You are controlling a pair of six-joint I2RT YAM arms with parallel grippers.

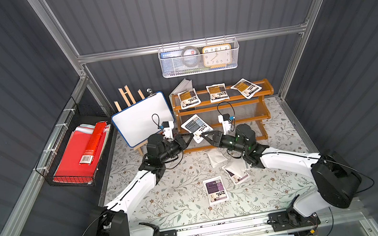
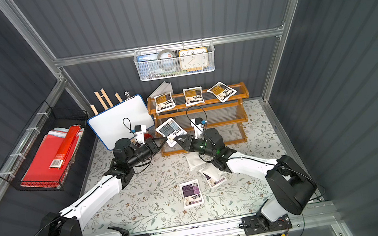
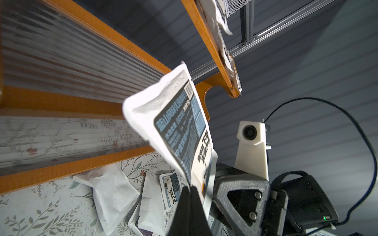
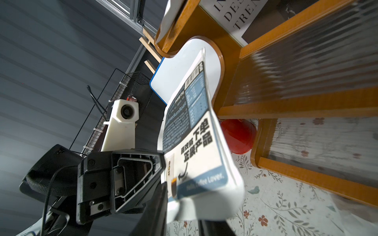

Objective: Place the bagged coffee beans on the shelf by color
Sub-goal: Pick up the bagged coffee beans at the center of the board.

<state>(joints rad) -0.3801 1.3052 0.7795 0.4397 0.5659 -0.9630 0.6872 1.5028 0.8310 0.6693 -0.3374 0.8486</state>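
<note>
A blue-grey-labelled coffee bag point(image 1: 195, 126) point(image 2: 170, 130) hangs in the air in front of the orange-brown shelf point(image 1: 264, 91) at its left end, level with the middle tier. My left gripper point(image 1: 193, 136) point(image 3: 189, 188) is shut on its near edge. My right gripper point(image 1: 202, 135) point(image 4: 184, 204) is closing on the same end, with the puffy corner of the blue-grey bag point(image 4: 192, 132) between its fingers. Three amber-labelled bags point(image 1: 189, 98) point(image 1: 217, 92) point(image 1: 245, 88) lie on the top tier. On the table lie a purple-labelled bag point(image 1: 215, 190), a half-covered purple one point(image 1: 237, 177) and a white-backed one point(image 1: 216, 157).
A whiteboard point(image 1: 141, 119) on an easel stands left of the shelf, close to my left wrist. A black wire basket point(image 1: 80, 154) with red folders hangs on the left wall. A white mesh basket point(image 1: 199, 58) hangs above. A white book point(image 1: 183, 85) leans behind the shelf; a red object point(image 4: 238, 137) lies under it.
</note>
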